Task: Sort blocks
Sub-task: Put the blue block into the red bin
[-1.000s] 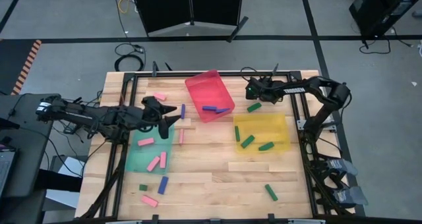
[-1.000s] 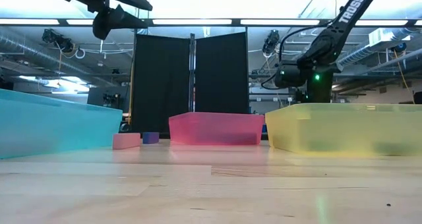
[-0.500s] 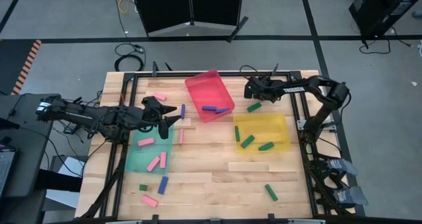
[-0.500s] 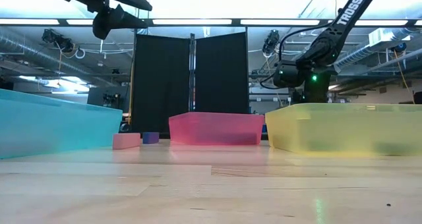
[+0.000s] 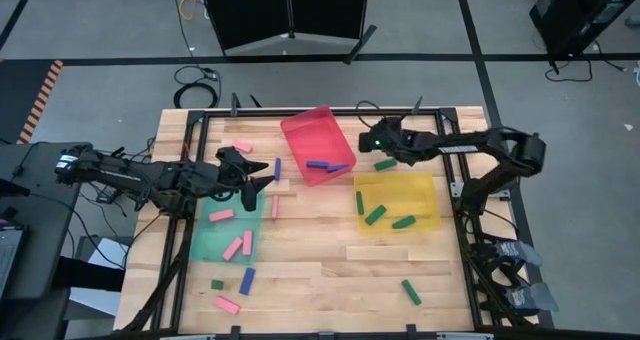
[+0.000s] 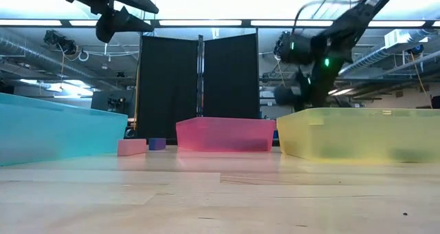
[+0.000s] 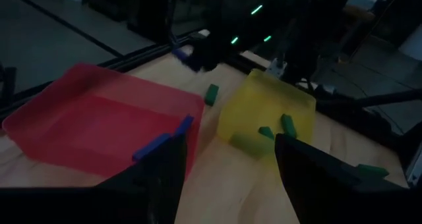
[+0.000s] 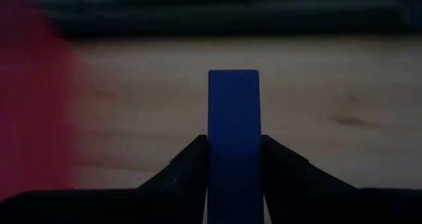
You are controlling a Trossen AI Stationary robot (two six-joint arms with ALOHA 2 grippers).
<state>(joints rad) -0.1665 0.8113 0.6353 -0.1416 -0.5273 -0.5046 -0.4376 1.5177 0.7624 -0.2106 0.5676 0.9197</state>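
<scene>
high view: right gripper [image 5: 372, 140] has swung from the table's back right toward the red tray [image 5: 300, 132], so a drop looks near, with free air above the rim. left gripper [image 5: 262, 176] hangs spread and empty beside the green tray [image 5: 205, 242].
right wrist view: fingers [image 8: 191, 159] clamp an upright blue block [image 8: 233, 135] above bare wood.

I see pale, smooth wood grain on the table [image 5: 320, 250]. The translucent plastic red tray [image 5: 318, 143] looks glossy; the blue block [image 8: 233, 138] between my right gripper's [image 8: 233, 159] fingers is matt.
</scene>
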